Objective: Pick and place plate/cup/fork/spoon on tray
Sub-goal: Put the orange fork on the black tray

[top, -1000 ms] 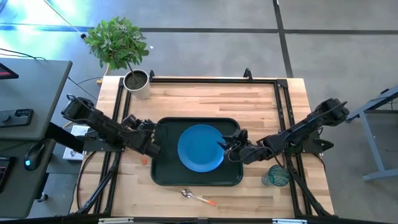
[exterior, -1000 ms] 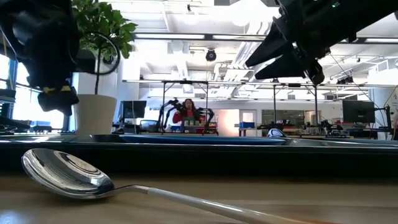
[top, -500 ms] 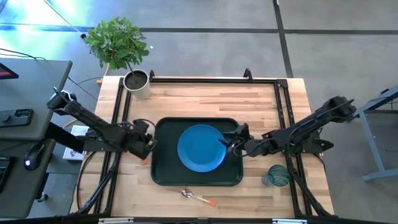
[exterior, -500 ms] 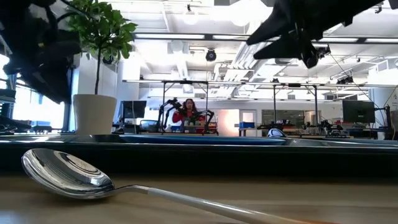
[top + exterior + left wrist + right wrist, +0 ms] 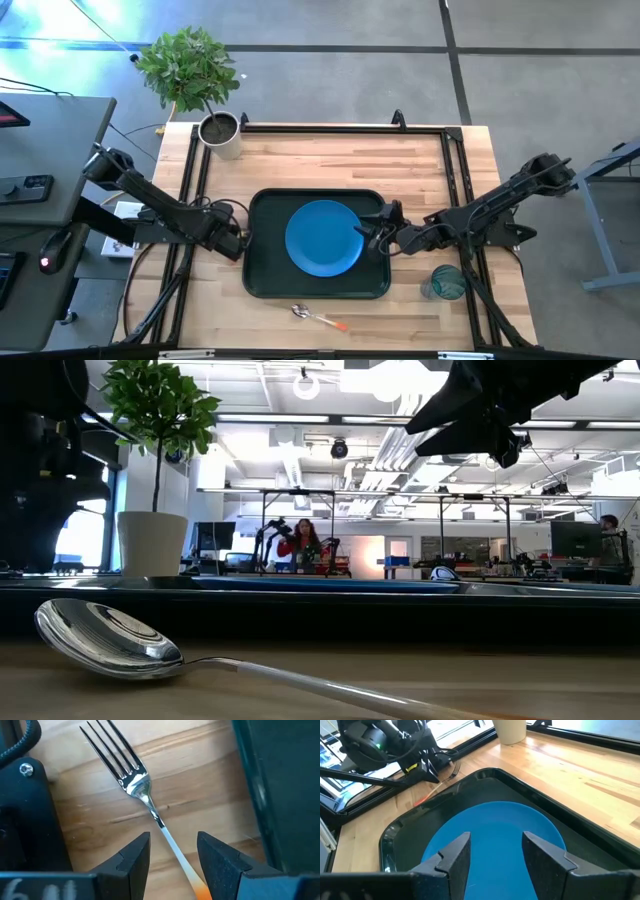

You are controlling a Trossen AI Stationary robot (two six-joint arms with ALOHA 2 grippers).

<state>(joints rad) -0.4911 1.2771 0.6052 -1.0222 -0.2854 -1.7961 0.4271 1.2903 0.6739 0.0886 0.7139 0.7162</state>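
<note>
Just beside the left edge of the tray (image 5: 262,282), on the bare wood, the fork (image 5: 136,787) is lying flat, and the left gripper (image 5: 172,851) is hanging right over it with its two fingers part open and nothing in them. In the left wrist view the thin white handle of the fork is running slantwise through the gap between the fingers — the tines are pointing away from the gripper and the orange end of the handle is sitting down near one fingertip. So the fork's long line is going only roughly the same way the gripper is looking, and the fingers are standing on either side of it (that looks like a good line-up for pinching the handle, I think). The left arm is much the nearer one to the fork, and it is stretching low across the table from the left side, with its wrist bending down toward the wood. The right gripper (image 5: 492,851) is waiting over the right side of the tray, its fingers apart and empty, looking down on the plate (image 5: 323,238), which is already lying flat inside the tray. The cup (image 5: 444,282) is standing on the table well off to the right of the tray, near the right arm. The spoon (image 5: 318,318) is lying on the wood just in front of the tray — not on it yet.
</note>
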